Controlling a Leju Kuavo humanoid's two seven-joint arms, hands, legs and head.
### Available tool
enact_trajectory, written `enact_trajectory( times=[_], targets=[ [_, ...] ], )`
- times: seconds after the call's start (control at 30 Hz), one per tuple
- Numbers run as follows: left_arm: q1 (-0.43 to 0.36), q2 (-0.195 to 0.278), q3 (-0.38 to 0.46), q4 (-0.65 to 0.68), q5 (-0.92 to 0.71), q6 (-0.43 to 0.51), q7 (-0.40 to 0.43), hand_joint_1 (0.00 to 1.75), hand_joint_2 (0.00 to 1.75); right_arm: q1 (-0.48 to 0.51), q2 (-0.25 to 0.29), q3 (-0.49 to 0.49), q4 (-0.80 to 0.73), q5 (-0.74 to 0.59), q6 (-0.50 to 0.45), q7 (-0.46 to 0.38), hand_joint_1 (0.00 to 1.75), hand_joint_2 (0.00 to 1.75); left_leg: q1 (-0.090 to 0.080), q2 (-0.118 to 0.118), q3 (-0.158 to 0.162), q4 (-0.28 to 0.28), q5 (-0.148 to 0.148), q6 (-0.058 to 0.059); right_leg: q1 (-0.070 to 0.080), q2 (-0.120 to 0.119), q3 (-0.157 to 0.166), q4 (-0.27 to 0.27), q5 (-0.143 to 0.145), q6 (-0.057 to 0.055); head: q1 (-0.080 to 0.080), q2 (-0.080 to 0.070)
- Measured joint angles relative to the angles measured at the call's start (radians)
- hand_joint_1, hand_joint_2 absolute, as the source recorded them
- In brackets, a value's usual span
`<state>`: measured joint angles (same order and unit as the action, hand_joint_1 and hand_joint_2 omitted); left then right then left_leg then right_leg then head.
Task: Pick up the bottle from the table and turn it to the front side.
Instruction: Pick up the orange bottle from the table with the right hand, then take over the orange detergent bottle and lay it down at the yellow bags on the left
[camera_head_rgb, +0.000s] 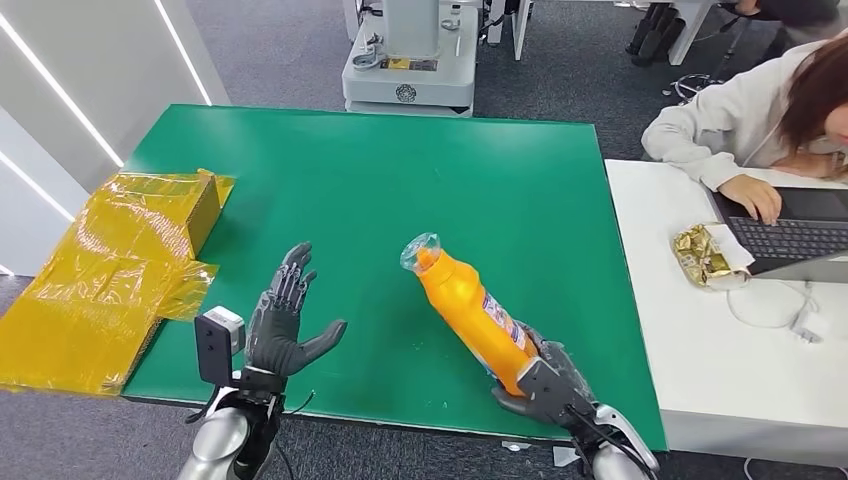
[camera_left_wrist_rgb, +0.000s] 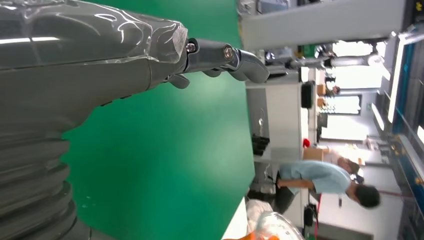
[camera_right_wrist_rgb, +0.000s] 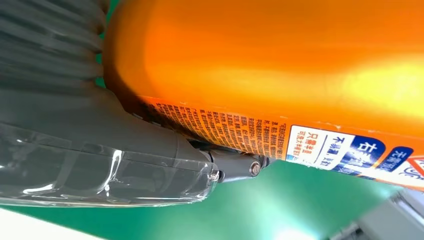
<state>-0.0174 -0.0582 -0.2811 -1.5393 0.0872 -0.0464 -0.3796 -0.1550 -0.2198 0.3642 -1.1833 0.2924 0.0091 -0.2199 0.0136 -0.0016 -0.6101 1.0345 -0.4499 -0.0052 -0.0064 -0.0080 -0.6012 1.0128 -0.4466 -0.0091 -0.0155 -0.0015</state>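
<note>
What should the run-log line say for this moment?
right hand: grips base of orange bottle | bottle: tilted, clear cap toward table centre | left hand: open, empty | green table

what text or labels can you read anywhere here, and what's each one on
"右" in large white type, on the blue label patch of the orange bottle held by the right hand.
Small white patches beside it: Chinese print, too blurred to read.
Dense dark print along the bottle's side: too small to read.
Round emblem on the grey machine base: unreadable.
</note>
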Motion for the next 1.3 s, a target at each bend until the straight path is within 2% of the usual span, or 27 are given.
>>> enact_trajectory(
  times=[0.17,0.43,0.53,0.63,0.83,0.93,1.1,1.3],
  targets=[
    [-0.049,-0.002,-0.007,0.006,-0.009,-0.025,0.015,0.00,1.75,0.007,0.029,-0.044,-0.035,0.007,-0.004,-0.013,1.75,1.75,0.000,0.002,0.001,0.000,0.000,0.000,0.000,0.002,0.000,0.000,0.001,-0.001,0.000,0.000],
    [-0.060,-0.005,-0.008,0.009,-0.010,-0.026,0.015,0.00,1.75,0.013,0.041,-0.066,-0.049,0.008,-0.004,-0.016,1.75,1.75,0.000,0.002,0.000,0.000,0.000,0.000,0.000,0.002,0.000,0.000,0.001,-0.001,0.000,0.000],
    [-0.078,-0.005,-0.014,0.018,0.007,-0.061,0.024,0.00,1.75,0.010,0.046,-0.072,-0.049,0.003,-0.016,-0.054,1.75,1.75,0.000,0.002,0.000,0.000,0.000,0.000,0.000,0.001,-0.001,0.000,0.001,-0.001,0.000,0.000],
    [-0.137,-0.005,-0.031,0.049,0.052,-0.133,0.050,0.00,1.75,-0.013,0.063,-0.075,-0.044,-0.008,-0.035,-0.106,1.75,1.75,0.000,0.002,-0.001,0.000,0.001,0.000,0.000,0.001,-0.001,0.000,0.001,-0.001,0.000,0.000],
    [-0.306,-0.015,-0.079,0.131,0.162,-0.240,0.132,0.00,1.75,-0.112,0.112,-0.058,0.004,-0.007,-0.035,-0.128,1.75,1.75,0.000,0.002,-0.001,0.000,0.004,0.000,0.000,0.002,-0.001,0.001,0.004,-0.001,0.000,0.000],
    [-0.366,-0.016,-0.093,0.159,0.257,-0.281,0.179,0.00,1.75,-0.154,0.136,-0.036,0.049,-0.008,-0.037,-0.147,1.75,1.75,0.000,0.002,-0.001,0.000,0.005,0.000,0.000,0.002,-0.001,0.001,0.005,-0.001,0.000,0.000],
    [-0.430,-0.013,-0.095,0.185,0.357,-0.291,0.214,0.00,1.75,-0.217,0.170,-0.001,0.101,-0.016,-0.052,-0.183,1.75,1.75,0.000,0.002,-0.001,0.000,0.005,-0.001,0.000,0.002,-0.002,0.001,0.005,-0.001,0.000,0.000],
    [-0.462,-0.014,-0.098,0.199,0.389,-0.303,0.231,0.00,1.75,-0.283,0.195,0.036,0.123,-0.021,-0.057,-0.190,1.75,1.75,0.000,0.002,-0.001,0.000,0.005,-0.001,0.000,0.002,-0.002,0.001,0.005,-0.001,0.000,0.000]
  ],
)
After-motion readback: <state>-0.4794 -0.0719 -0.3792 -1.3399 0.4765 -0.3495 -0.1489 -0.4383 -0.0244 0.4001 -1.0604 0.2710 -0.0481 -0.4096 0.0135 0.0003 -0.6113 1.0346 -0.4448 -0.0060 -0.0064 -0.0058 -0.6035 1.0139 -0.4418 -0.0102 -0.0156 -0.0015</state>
